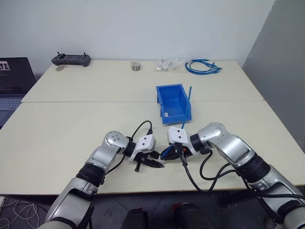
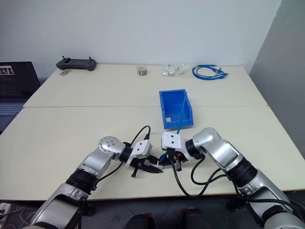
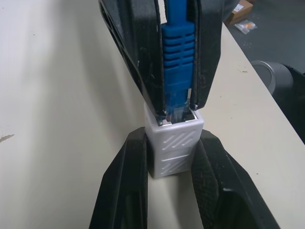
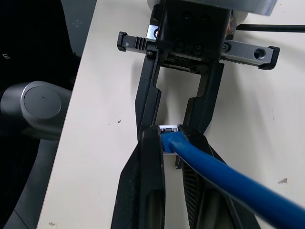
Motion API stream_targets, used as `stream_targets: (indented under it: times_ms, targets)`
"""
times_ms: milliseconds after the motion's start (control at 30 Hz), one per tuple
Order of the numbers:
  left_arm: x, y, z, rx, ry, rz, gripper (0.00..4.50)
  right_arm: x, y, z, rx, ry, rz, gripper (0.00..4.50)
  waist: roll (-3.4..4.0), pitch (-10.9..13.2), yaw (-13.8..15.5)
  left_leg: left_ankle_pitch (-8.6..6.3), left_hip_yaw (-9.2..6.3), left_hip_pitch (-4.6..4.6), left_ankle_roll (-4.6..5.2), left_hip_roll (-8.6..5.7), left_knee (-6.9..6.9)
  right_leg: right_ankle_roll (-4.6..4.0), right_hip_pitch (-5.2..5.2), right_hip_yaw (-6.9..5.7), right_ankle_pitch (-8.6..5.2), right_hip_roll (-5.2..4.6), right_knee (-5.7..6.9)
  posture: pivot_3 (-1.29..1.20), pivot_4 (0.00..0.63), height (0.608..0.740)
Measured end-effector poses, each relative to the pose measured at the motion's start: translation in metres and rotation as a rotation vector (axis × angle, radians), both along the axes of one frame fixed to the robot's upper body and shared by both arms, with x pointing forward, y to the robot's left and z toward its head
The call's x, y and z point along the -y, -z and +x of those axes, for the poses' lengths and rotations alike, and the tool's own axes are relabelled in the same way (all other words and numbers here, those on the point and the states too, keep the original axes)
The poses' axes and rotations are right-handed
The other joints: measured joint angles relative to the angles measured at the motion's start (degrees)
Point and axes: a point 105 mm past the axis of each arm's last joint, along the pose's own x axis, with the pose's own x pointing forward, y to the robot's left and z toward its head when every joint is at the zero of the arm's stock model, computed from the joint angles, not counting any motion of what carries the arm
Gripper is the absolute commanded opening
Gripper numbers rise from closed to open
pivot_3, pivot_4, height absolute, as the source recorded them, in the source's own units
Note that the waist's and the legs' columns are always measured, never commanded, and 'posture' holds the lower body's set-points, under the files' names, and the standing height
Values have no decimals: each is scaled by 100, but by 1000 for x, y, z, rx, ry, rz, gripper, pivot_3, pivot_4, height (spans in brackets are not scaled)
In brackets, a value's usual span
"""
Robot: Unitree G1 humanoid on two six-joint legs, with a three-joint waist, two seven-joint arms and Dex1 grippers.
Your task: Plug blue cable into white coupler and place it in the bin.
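Note:
Near the table's front edge my two grippers meet tip to tip. My left gripper [image 1: 155, 162] is shut on the white coupler [image 3: 174, 148], a small ribbed block held above the table. My right gripper [image 1: 170, 152] is shut on the plug [image 3: 178, 57] of the blue cable [image 1: 186, 109]. The plug's tip sits in the coupler's socket opening. From the right gripper the cable rises, leaning over the blue bin [image 1: 172, 102]. The bin stands on the table just beyond the grippers, with nothing visible inside.
Along the table's back edge lie a coiled bundle of blue cables [image 1: 202, 67], clear bags of small parts [image 1: 167, 64], a small metal item [image 1: 136, 66] and a black controller [image 1: 71, 59]. A laptop [image 1: 14, 78] sits off the far left. The table's front edge runs close under both arms.

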Motion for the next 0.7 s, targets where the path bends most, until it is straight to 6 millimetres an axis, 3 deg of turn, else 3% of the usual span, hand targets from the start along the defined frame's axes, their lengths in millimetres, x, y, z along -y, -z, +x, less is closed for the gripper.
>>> stream_targets:
  times_ms: [33, 67, 200, 467, 533, 700]
  targets:
    - [0, 0, 0, 2, -1, -1, 934, 0, 0, 0, -2, 7, 5, 217, 0, 0, 0, 0, 0, 0, 0, 0, 0, 0, 0, 0, 0, 0, 0, 0, 150, 740]
    - [0, 0, 0, 2, -4, -3, 1597, 0, 0, 1, -4, 13, 12, 217, 0, 0, 0, 0, 0, 0, 0, 0, 0, 0, 0, 0, 0, 0, 0, 0, 150, 740]
    - [0, -1, -2, -10, -39, -38, 2388, 7, -1, 2, -51, 92, 41, 217, 2, 2, 3, 0, -2, -6, 0, 1, 0, 0, -3, 1, 0, -5, 1, 0, 150, 740]
    - [-18, -22, -9, -11, -227, -136, 4025, 47, -21, 6, -184, 375, 71, 217, 1, 60, 62, -1, -9, -56, -2, -1, 6, 1, -37, -7, 1, -35, -4, 0, 150, 740]
    - [-19, -36, -9, -4, -307, -192, 4464, 53, -38, 15, -216, 457, 108, 217, 6, 88, 64, -1, -8, -61, -2, -1, 7, 2, -44, -5, 2, -36, -2, 0, 150, 740]
    - [-15, -79, -1, 99, -461, -325, 4464, 57, -106, 45, -173, 565, 258, 217, 12, 106, 23, -1, -13, -68, -2, 7, 1, 0, -55, -7, 1, -23, 0, 0, 150, 740]
